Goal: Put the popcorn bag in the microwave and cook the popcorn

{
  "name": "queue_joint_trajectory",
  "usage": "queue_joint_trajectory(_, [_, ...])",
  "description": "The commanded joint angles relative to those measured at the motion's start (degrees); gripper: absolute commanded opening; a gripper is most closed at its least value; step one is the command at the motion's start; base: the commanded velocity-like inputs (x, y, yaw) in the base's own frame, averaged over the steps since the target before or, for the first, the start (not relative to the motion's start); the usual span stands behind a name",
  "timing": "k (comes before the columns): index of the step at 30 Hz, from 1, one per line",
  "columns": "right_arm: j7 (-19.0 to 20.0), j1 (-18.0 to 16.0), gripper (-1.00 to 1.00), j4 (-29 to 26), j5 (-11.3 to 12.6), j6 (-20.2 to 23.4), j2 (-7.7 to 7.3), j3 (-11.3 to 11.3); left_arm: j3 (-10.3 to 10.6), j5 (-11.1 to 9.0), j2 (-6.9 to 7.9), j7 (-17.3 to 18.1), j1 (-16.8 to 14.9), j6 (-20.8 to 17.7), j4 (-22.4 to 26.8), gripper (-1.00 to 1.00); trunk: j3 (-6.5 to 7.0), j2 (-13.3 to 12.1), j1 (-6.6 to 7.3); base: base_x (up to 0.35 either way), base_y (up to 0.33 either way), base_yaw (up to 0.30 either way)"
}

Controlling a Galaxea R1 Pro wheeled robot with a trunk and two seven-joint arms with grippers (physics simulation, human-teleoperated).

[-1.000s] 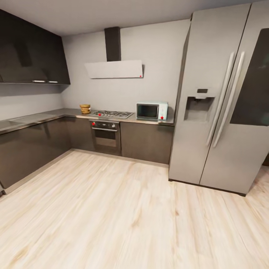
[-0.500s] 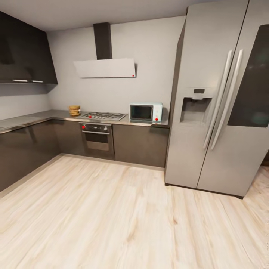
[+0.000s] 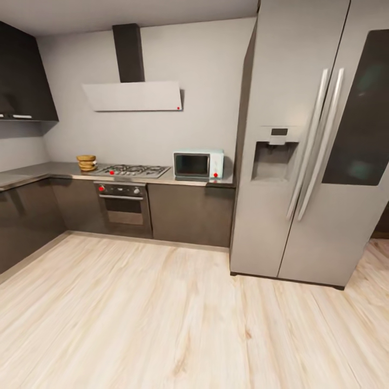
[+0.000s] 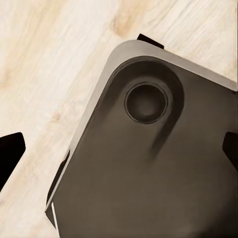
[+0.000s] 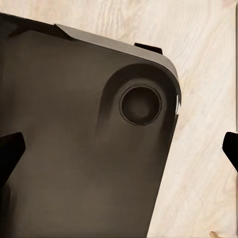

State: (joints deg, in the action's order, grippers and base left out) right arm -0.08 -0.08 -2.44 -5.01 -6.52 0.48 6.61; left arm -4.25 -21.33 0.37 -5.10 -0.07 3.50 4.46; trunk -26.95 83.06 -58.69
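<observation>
Mint-blue microwave (image 3: 198,165) sat on the grey countertop (image 3: 54,170) around 12 o'clock, door shut, just left of the steel fridge (image 3: 308,140). Popcorn bag (image 3: 86,162) was way over at 10 o'clock beside the hob (image 3: 133,170). Both the left gripper (image 4: 119,151) and the right gripper (image 5: 119,148) had fingers spread wide over the robot's dark base (image 4: 148,173), holding nothing.

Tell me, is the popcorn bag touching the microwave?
Apart. The head view shows the bag at the far left of the countertop, the hob lying between it and the microwave.
</observation>
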Motion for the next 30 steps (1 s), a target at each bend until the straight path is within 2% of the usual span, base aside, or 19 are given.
queue_joint_trajectory(1, [0.0, 0.0, 1.0, 0.0, -0.5, -0.1, -0.07, 0.0, -0.4, 0.2, -0.02, -0.1, 0.0, 0.1, 0.0, 1.0, -0.05, 0.0, -0.03, 0.329, 0.0, 0.0])
queue_joint_trajectory(30, [0.0, 0.0, 1.0, 0.0, -0.5, -0.3, -0.31, 0.0, -0.4, 0.2, -0.02, -0.1, 0.0, 0.1, 0.1, 1.0, -0.05, 0.0, -0.03, 0.329, 0.0, 0.0])
